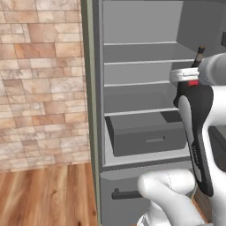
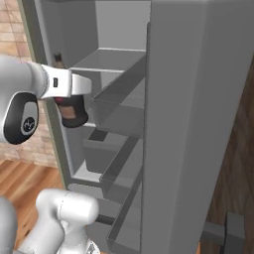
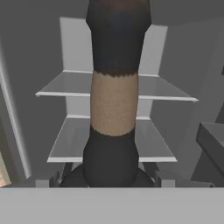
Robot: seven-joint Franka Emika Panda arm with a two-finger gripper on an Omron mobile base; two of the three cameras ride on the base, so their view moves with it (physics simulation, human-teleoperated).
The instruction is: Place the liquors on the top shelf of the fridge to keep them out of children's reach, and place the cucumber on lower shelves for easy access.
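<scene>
- I see the tall grey fridge (image 1: 145,26) with olive-grey sides standing open in front of my robot.
- My gripper (image 2: 74,111) is up in front of the open fridge, at the height of the middle shelves.
- The jaws are spread wide around the squat, round, dark red-brown bottle with a black neck (image 2: 73,110), and they hold it.
- In the left base view I can see the bottle's black neck (image 1: 199,55) poking up above the white hand.
- In the hand view the bottle (image 3: 114,105) stands right in front of the camera, with a tan band in the middle and black above and below it.
- The bottle is in the air. It is not resting on any shelf.
- The thin flat grey top shelf (image 1: 141,44) with a pale front edge is about level with the upper part of the bottle.
- The lower shelves (image 1: 137,86) are behind the bottle.
- The boxy grey drawer (image 1: 148,134) sits under the shelves.
- A dark bar handle (image 1: 126,194) is near the bottom of the fridge.
</scene>
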